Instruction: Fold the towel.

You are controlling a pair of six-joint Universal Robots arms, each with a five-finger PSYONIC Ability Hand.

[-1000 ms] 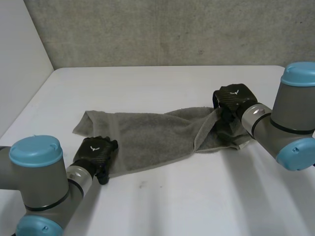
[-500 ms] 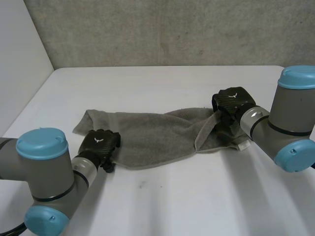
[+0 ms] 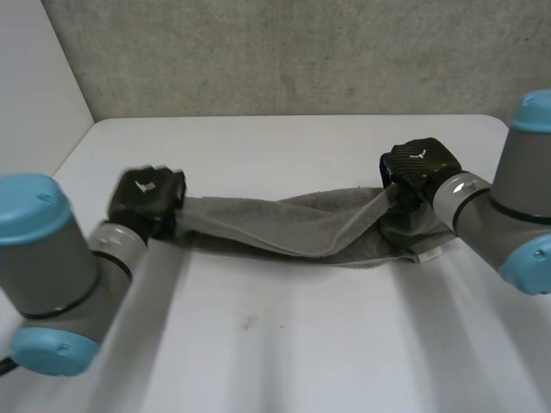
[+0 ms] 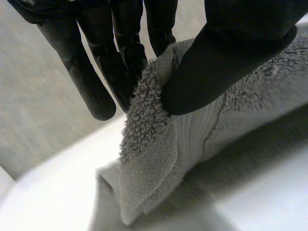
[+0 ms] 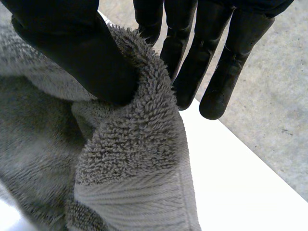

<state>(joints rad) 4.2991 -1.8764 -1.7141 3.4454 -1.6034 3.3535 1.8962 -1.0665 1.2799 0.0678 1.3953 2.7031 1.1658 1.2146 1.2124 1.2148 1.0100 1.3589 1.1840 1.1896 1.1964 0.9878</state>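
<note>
A grey towel (image 3: 293, 225) hangs stretched between my two hands across the middle of the white table (image 3: 301, 344). My left hand (image 3: 146, 196) pinches the towel's left end, raised off the table. In the left wrist view the thumb (image 4: 226, 62) presses the towel (image 4: 149, 159) corner against the fingers (image 4: 125, 53). My right hand (image 3: 415, 169) pinches the right end, part of which still lies bunched on the table. In the right wrist view its thumb (image 5: 82, 53) clamps a thick fold of towel (image 5: 134, 163) against the fingers (image 5: 192, 57).
A grey concrete wall (image 3: 284, 52) runs behind the table's far edge. A pale wall (image 3: 34, 112) stands at the left side. A small dark speck (image 3: 250, 323) marks the table in front of the towel.
My left hand closed on the towel's left end and lifted it up and to the far left, pulling the towel into a stretched band. My right hand shifted slightly right.
</note>
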